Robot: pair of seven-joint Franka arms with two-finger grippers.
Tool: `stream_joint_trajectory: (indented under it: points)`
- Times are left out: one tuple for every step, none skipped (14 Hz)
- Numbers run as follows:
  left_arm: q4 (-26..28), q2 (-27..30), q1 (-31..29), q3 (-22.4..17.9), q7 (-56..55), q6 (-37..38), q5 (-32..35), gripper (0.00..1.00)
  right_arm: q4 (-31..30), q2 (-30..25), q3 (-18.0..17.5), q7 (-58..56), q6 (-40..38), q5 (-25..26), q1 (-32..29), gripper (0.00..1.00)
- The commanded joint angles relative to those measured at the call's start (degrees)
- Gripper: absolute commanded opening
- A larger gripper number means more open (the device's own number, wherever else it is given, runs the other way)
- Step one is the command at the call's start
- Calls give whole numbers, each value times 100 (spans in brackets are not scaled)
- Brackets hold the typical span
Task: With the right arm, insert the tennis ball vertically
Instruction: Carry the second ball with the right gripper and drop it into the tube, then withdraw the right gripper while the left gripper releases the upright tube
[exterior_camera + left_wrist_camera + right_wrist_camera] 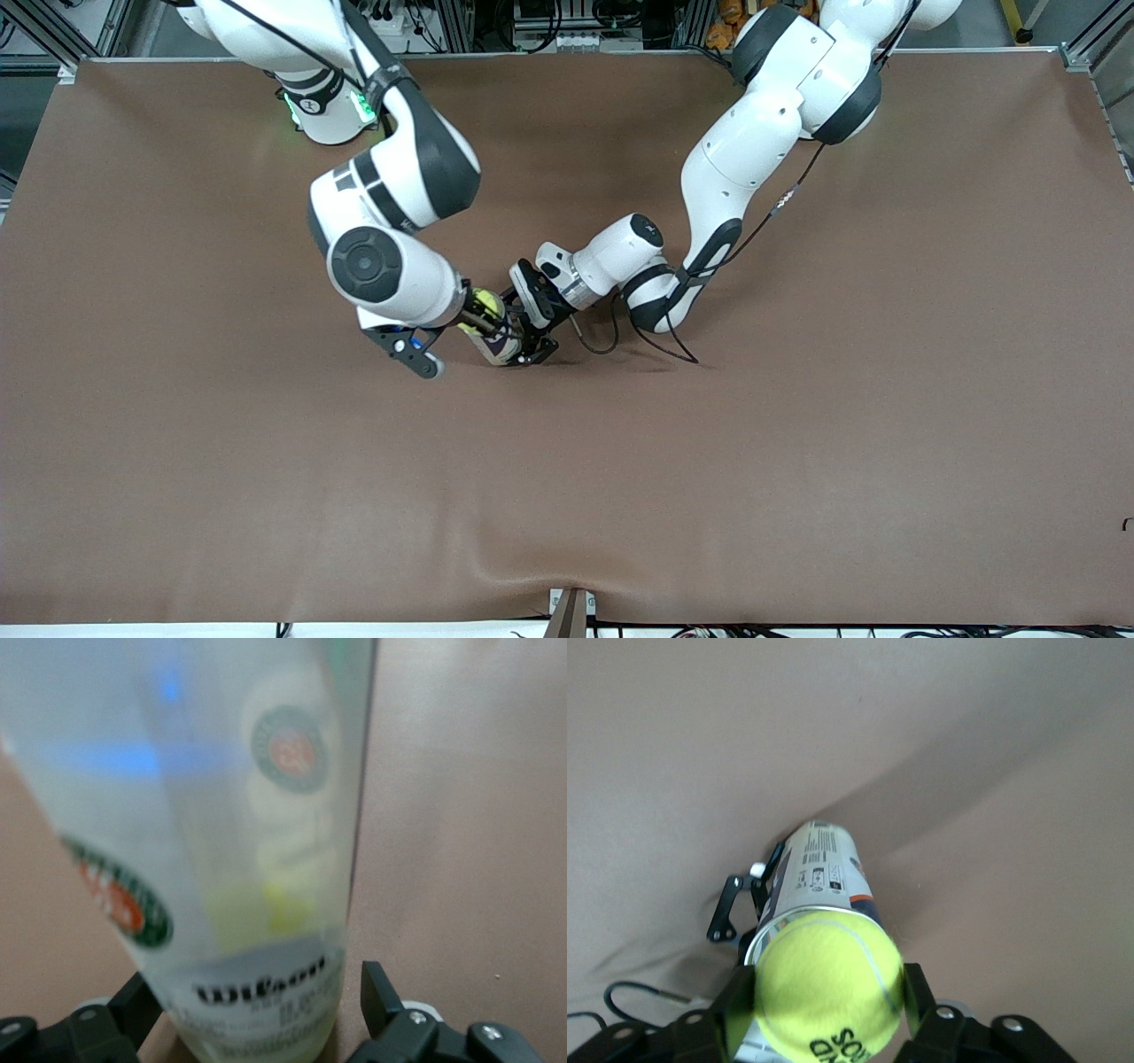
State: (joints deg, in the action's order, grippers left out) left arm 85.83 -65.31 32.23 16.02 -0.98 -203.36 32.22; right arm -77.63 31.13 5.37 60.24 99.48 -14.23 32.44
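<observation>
The brown table (pixel 797 461) is filling the front view, its cloth rippling slightly near the middle of the edge nearest the camera.

The right arm (pixel 390 213) is reaching down from its base to the table's centre; the left arm (pixel 735 177) is reaching in to the same spot, black cable trailing onto the cloth.

The clear ball can (pixel 498 341) is standing upright at the centre of the table. In the left wrist view the can (pixel 248 859) is showing round red-and-green logos, black Wilson lettering and a yellow-green blur inside near its base.

The left gripper (pixel 532 341) is open around the can low down: its fingers (pixel 383 997) are sitting on either side of the can's base, spread wide and not clamped on it.

The right gripper (pixel 824 1001) is hovering over the can's open mouth. Its fingers (pixel 917 997) are sitting at either side of the tennis ball (pixel 828 988); whether they are gripping or just parted from it, I cannot tell.

The tennis ball (pixel 485 306) is sitting right at the can's rim (pixel 819 914), directly above the opening.
</observation>
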Motion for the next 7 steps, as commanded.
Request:
stream_joint_trajectory:
  points:
    - [83,106,-50,15,-8,-46,100,97,72,-150,-62,-170,-43,-1,-159,100]
    - [83,106,-50,15,-8,-46,100,98,98,-220,-62,-171,-51,-9,-193,100]
    - [83,106,-50,23,-16,-46,100,98,116,-256,-71,-171,-60,-9,-272,100]
    - [83,106,-50,32,-16,-46,100,98,221,-265,-80,-171,-191,-18,-325,100]
    - [83,106,-50,32,-8,-46,100,98,422,-265,-80,-162,-470,8,-326,100]
    - [83,106,-50,32,-8,-46,100,98,667,-265,-71,-162,-752,0,-343,100]
    - [83,106,-50,32,-8,-46,100,98,844,-265,-71,-162,-989,-1,-395,100]
